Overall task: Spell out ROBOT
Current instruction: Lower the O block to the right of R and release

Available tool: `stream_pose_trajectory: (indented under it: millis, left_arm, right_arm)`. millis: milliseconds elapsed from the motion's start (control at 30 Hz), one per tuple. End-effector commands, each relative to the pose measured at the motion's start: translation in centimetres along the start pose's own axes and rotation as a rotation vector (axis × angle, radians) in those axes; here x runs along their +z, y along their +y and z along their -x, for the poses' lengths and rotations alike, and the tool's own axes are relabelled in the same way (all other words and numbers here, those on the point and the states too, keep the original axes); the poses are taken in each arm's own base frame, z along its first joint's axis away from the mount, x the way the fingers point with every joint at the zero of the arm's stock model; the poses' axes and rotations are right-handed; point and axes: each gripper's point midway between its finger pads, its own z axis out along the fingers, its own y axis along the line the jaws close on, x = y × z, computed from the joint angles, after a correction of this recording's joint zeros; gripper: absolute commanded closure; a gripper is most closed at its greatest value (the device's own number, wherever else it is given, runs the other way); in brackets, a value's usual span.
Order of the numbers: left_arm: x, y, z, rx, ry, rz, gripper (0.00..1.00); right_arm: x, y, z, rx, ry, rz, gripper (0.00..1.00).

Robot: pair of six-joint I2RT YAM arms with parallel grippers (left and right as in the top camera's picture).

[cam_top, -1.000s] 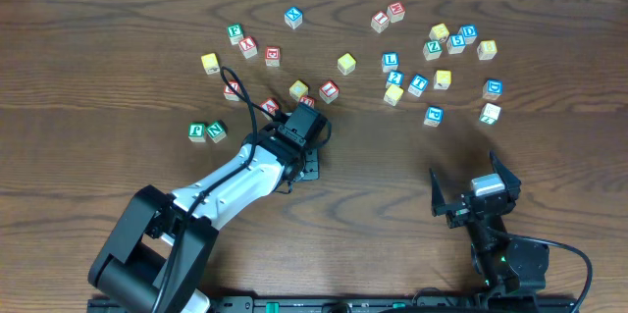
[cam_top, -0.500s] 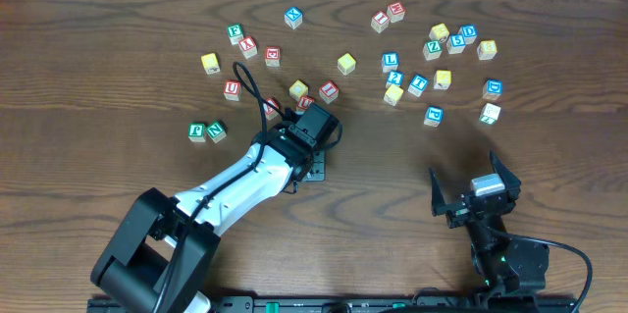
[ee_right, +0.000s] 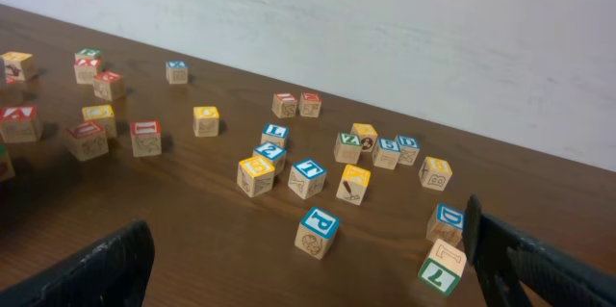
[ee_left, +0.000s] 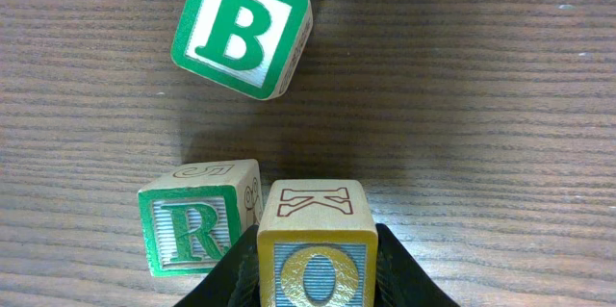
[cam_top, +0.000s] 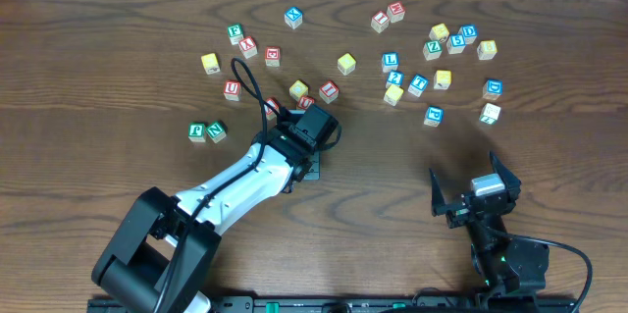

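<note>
In the left wrist view my left gripper (ee_left: 316, 283) is shut on a yellow-edged block with a gold O (ee_left: 316, 249). The O block sits just right of a green R block (ee_left: 197, 230), almost touching it. A green B block (ee_left: 241, 28) lies tilted farther ahead. In the overhead view my left gripper (cam_top: 310, 146) points down and hides these three blocks. My right gripper (cam_top: 476, 187) is open and empty near the front right; it also shows in the right wrist view (ee_right: 313, 276). A blue T block (cam_top: 419, 83) lies among the loose blocks.
Many loose letter blocks are scattered across the back of the wooden table (cam_top: 118, 176). Red and yellow blocks (cam_top: 298, 88) lie just behind my left gripper. Two green blocks (cam_top: 206, 131) lie to its left. A blue P block (ee_right: 318, 230) and a green 7 block (ee_right: 438, 270) lie before my right gripper.
My left gripper has turned a little with the O block, then nearly stopped. The right arm has not moved.
</note>
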Motion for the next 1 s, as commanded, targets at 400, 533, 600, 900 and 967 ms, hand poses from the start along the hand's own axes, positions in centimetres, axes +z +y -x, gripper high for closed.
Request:
stream_pose_trajectory:
  millis: [400,533,600,900,967]
  left_arm:
    - [0.49,-0.15,0.71,-0.005,-0.013,0.019,0.93]
    - [0.50,-0.48,0.81,-0.010,-0.015,0.002,0.92]
    - [0.50,-0.56,0.84,-0.011,-0.016,-0.001,0.89]
    - [0.53,-0.45,0.65,-0.009,-0.008,0.003,0.85]
    - [0.72,-0.39,0.50,-0.008,-0.001,0.008,0.85]
  right_arm:
    - [-0.01,-0.13,-0.16,0.016,0.005,-0.006,0.01]
    - [-0.01,-0.13,-0.16,0.016,0.005,-0.006,0.01]
    - [-0.01,-0.13,-0.16,0.016,0.005,-0.006,0.01]
    - [-0.01,-0.13,-0.16,0.016,0.005,-0.006,0.01]
    - [-0.01,-0.13,-0.16,0.016,0.005,-0.006,0.01]
